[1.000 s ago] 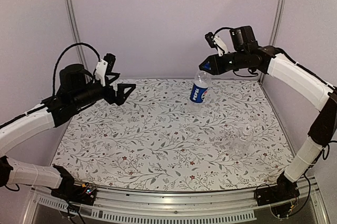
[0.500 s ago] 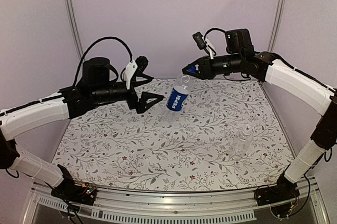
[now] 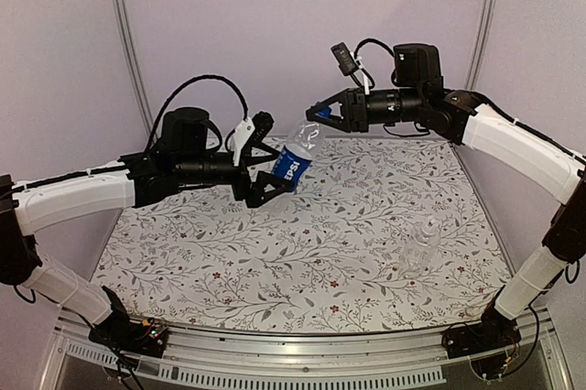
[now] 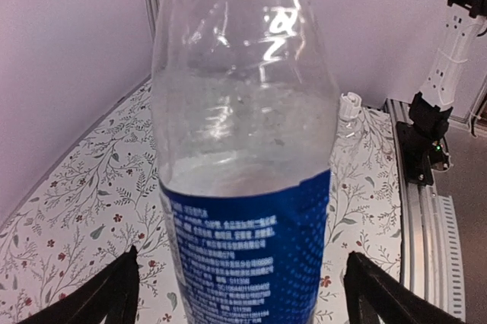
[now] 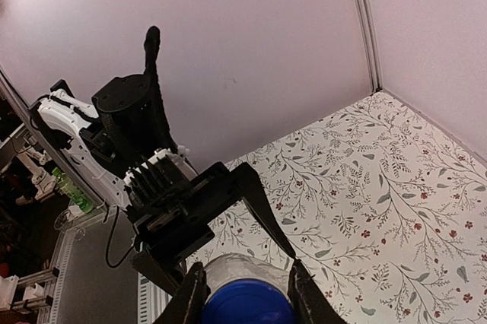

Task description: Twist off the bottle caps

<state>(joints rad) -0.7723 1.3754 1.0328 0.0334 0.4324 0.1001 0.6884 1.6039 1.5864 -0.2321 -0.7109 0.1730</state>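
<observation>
The labelled bottle [image 3: 293, 163], clear with a dark blue label, hangs tilted in the air above the table's back middle. My right gripper [image 3: 317, 121] is shut on its blue cap [image 5: 247, 305], with a finger [image 5: 190, 293] on each side of it. My left gripper [image 3: 279, 170] is open, its jaws standing wide on either side of the bottle's label [image 4: 251, 248] without touching it. The unlabelled clear bottle [image 3: 421, 245] stands upright on the table at the right with its pale cap [image 3: 431, 222] on; it also shows in the left wrist view [image 4: 348, 107].
The table carries a floral cloth [image 3: 229, 253]. Purple walls with metal posts [image 3: 128, 42] close in the back and sides. An aluminium rail [image 3: 302, 353] runs along the near edge by the arm bases.
My right gripper has lifted the labelled bottle off the table and carried it left, tilting it. My left arm has swung right, and its open jaws now flank the bottle's label.
</observation>
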